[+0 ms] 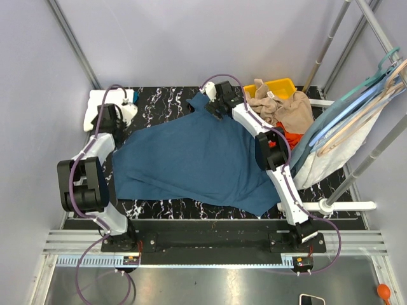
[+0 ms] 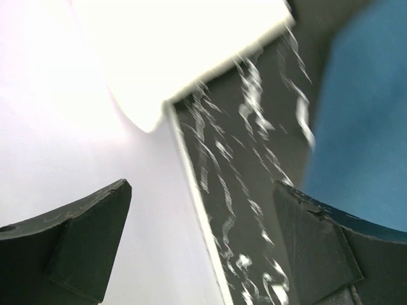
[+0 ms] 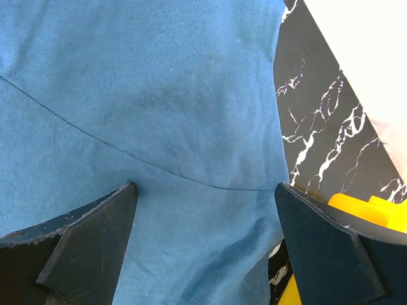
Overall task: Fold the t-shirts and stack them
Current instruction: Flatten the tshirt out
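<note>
A large dark teal-blue t-shirt (image 1: 191, 162) lies spread across the black marbled table (image 1: 159, 105). My right gripper (image 1: 213, 105) is open right over the shirt's far corner; the right wrist view shows blue cloth (image 3: 159, 127) between the wide-apart fingers (image 3: 82, 248). My left gripper (image 1: 121, 117) is open and empty at the table's left edge, by a folded white t-shirt (image 1: 102, 101); the white cloth (image 2: 184, 44) and a blue edge (image 2: 365, 127) show in the left wrist view. Tan t-shirts (image 1: 286, 108) and a red-orange one (image 1: 294, 136) are heaped at the back right.
A yellow bin (image 1: 276, 86) stands at the back right under the tan heap, and shows in the right wrist view (image 3: 356, 210). Pale blue and beige hangers (image 1: 356, 108) lean on a rack with white cloth (image 1: 331, 155) at the right. Walls close off the left and back.
</note>
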`<state>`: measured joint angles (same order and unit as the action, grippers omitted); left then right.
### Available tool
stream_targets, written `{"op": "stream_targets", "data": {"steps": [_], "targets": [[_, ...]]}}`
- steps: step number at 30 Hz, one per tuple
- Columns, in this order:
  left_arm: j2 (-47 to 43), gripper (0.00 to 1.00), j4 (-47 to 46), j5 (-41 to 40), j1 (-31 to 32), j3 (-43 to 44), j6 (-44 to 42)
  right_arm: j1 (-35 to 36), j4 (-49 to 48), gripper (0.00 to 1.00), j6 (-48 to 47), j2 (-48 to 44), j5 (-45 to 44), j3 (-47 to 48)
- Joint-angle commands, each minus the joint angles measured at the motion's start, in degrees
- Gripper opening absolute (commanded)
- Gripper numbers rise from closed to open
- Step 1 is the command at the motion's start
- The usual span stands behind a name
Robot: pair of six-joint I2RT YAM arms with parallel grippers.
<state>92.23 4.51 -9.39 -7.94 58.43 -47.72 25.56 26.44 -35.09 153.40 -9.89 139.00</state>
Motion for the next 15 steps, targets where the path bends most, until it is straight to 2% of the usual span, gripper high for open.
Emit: {"op": "stream_targets", "data": {"steps": [1, 6, 15], "targets": [[4.52, 0.99, -2.23, 3.14, -0.23, 7.74, 2.99, -0.34, 3.71, 1.0, 0.99, 0.58, 0.84, -3.38], [9.72, 0.98, 0.32, 5.78, -0.32, 12.93, 3.95, -0.25, 3.1, 1.0, 1.69, -0.65, 1.63, -5.58], [13.24, 0.98, 2.6, 8.77, -0.14, 14.78, 3.96, 0.19, 1.78, 1.0, 2.22, -3.11, 2.42, -9.01]]}}
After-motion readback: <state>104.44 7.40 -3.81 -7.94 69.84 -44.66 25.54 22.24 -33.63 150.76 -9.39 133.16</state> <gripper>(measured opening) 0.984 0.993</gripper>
